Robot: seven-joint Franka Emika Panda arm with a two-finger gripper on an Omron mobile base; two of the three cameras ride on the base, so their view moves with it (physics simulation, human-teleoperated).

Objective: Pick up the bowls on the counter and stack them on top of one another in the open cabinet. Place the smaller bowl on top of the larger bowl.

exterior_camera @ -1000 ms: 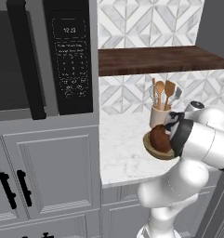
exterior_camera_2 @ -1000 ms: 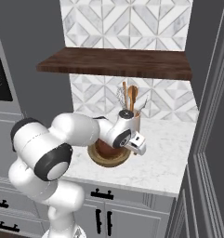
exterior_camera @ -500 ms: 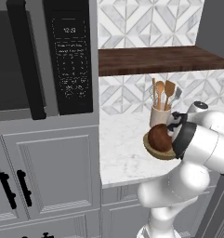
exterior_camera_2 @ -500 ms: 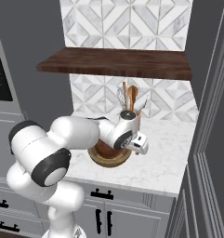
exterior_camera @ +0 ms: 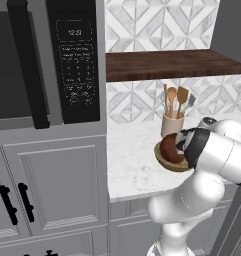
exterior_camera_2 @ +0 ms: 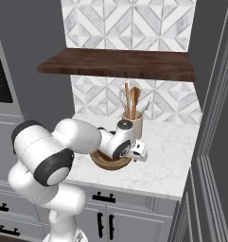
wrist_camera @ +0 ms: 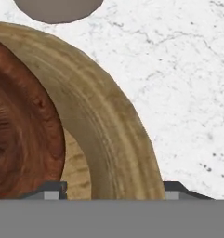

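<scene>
Sitting on the counter (exterior_camera: 137,160), toward its middle, just in front of the utensil cup (exterior_camera: 171,124): the larger bowl (exterior_camera: 168,161), with the smaller bowl (exterior_camera: 170,148) nested inside it. Seen from the right base camera as a tan rim (exterior_camera_2: 107,164) poking out below the wrist, most of it hidden by the arm.

Lowered right over the bowls, the gripper (wrist_camera: 114,189), with its hand camera looking nearly straight down. Straddling the thick tan rim (wrist_camera: 108,125) in that close view: one dark fingertip (wrist_camera: 50,188) on the inner side, at the gap between the dark bowl's wall (wrist_camera: 25,139) and the tan bowl's inside, the other fingertip (wrist_camera: 176,187) on the outer side, over bare marble (wrist_camera: 178,69). Jaws spread apart, wider than the rim's thickness, and not closed on anything; whether either tip touches the wood cannot be told, since only their tops show at the frame's bottom edge.

Above the tan rim in the hand view, a rounded beige-grey shape (wrist_camera: 57,9), matching the cup's position beside the bowls.

Higher up, the open cabinet (exterior_camera: 167,63), a dark wooden shelf board against the geometric tile, bare on its visible top surface (exterior_camera_2: 120,61). Wooden spoons and spatulas (exterior_camera_2: 132,100) standing upright in the cup. To the left of the counter, a black microwave (exterior_camera: 47,60) above grey panelled doors.
</scene>
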